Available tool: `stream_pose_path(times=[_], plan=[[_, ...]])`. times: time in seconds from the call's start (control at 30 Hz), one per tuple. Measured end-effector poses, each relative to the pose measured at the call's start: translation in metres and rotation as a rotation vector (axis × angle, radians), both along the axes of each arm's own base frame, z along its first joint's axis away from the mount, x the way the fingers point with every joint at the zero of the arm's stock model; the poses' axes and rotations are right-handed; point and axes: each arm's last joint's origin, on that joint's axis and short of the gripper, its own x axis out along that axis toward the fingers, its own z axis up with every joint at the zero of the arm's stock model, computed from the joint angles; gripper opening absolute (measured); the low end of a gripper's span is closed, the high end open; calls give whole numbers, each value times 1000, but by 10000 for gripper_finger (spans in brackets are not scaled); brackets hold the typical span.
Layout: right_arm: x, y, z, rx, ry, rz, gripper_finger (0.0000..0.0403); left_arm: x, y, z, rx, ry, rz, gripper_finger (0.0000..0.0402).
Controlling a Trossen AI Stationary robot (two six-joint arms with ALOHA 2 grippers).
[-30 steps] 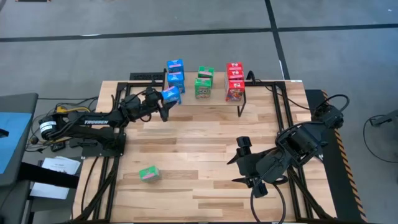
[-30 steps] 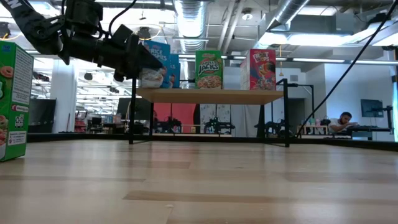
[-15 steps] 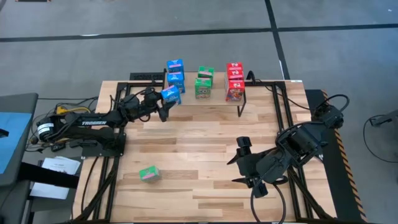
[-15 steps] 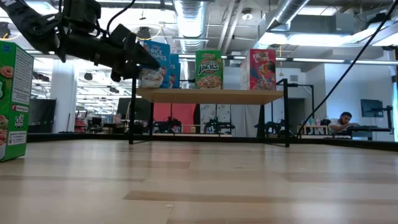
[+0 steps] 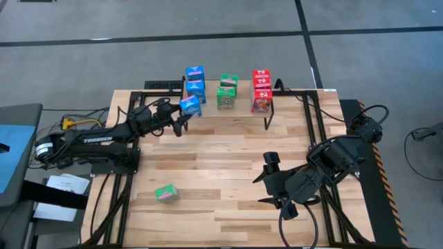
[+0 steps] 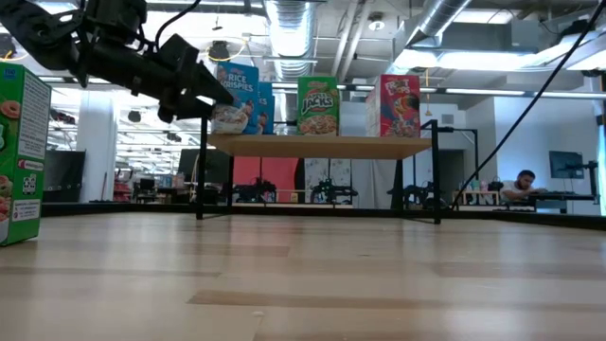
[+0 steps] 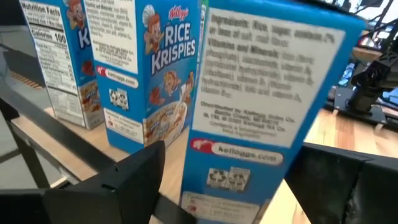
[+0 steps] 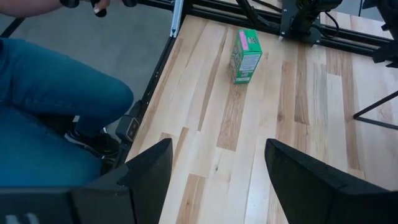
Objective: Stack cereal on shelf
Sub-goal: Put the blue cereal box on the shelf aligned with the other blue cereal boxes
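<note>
The shelf (image 5: 241,101) stands at the table's far edge and carries three blue, two green and three red cereal boxes. The nearest blue box (image 5: 190,105) stands on the shelf's left end (image 6: 222,138). My left gripper (image 5: 180,122) is open and level just left of and nearer than it. In the left wrist view the blue box (image 7: 249,112) fills the space between the fingers, with a gap on each side. One green box (image 5: 165,193) stands alone on the table's near left. My right gripper (image 5: 263,188) hangs open above the near right.
The shelf's thin black legs (image 5: 268,119) stand on the plank table. The lone green box looms at the left of the low view (image 6: 19,152) and shows far off in the right wrist view (image 8: 245,56). A person's leg in jeans (image 8: 50,93) is beside the table's edge.
My left gripper has drawn back a little from the nearest blue box, toward the table's left and near side. The box has stayed upright on the shelf.
</note>
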Motion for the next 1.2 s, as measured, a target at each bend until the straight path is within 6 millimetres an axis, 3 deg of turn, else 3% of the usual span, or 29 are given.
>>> stream_pose_path(times=[0.57,1.2], plan=[[0,0,0,0,0,0,281,-2,-4,-3,0,74,-7,291],[0,0,0,1,0,0,281,-25,-20,5,6,127,-63,291]])
